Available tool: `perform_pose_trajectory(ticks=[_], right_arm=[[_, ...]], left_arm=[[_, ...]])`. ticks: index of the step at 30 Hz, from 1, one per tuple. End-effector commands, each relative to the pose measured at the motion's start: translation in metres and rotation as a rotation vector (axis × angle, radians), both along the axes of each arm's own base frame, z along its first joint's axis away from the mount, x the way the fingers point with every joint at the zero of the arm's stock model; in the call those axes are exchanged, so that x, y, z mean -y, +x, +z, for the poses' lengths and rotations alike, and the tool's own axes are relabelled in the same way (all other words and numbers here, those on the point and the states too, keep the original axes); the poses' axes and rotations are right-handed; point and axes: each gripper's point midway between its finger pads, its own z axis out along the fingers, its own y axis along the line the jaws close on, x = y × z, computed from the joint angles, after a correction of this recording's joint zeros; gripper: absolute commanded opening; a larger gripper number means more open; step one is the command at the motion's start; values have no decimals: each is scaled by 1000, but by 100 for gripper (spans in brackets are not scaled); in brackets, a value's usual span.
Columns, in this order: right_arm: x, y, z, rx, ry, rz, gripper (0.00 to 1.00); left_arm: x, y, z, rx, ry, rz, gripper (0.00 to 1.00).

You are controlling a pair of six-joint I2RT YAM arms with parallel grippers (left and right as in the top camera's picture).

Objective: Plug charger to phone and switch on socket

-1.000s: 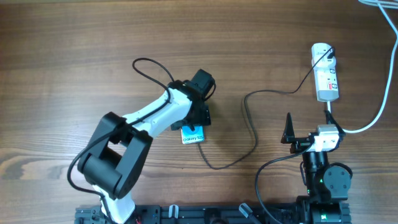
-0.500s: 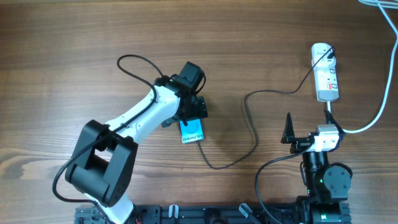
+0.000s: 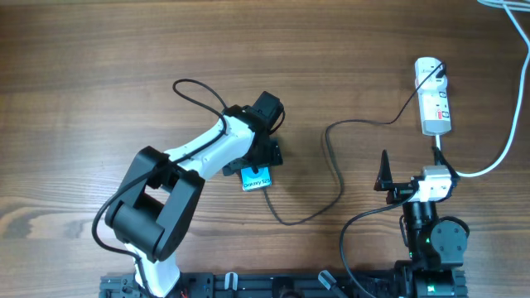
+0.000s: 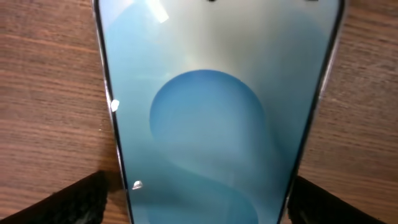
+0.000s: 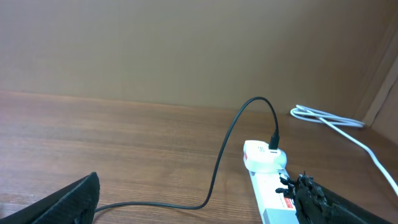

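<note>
The phone (image 3: 257, 179) lies on the wooden table with its teal screen up and its white strip towards the front. It fills the left wrist view (image 4: 211, 112). My left gripper (image 3: 267, 156) is low over the phone's far end, open, one finger on each side (image 4: 199, 202). The charger cable (image 3: 334, 170) runs from the socket (image 3: 433, 103) in a loop to the phone's near corner; whether its tip is in the phone is hidden. My right gripper (image 3: 410, 174) is open and empty, just short of the socket (image 5: 273, 190), where the charger plug (image 5: 273, 140) sits.
A thick white cord (image 3: 497, 157) runs from the socket round the table's right side and off the far right corner. It also shows in the right wrist view (image 5: 339, 124). The arm bases stand at the front edge.
My left arm swung up and to the left, baring more of the phone, then came back over it. The phone, cable and right arm have stayed put.
</note>
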Motion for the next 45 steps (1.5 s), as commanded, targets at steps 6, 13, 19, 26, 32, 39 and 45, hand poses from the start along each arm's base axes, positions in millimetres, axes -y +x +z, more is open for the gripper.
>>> perform_pose_trajectory(ticks=[6,13,19,26,32,39,45], right_arm=[[2,0,2,11,13,-12,100],[2,0,2,11,13,-12,100],[2,0,2,11,13,-13,100],[2,0,2,11,13,-12,100],[2,0,2,11,13,-13,100],[2,0,2,11,13,-12,100],[2,0,2,11,13,-12,100]], left_arm=[[4,-8,-16,-53,-11,3,82],[1,7,8,9,-56,33,76],[-3,19,34,75,-96,56,73],[-8,26,53,87,-154,50,73],[0,32,78,4,-419,46,76],[-12,51,126,-31,-877,86,76],[-1,45,183,-54,-1251,9,76]])
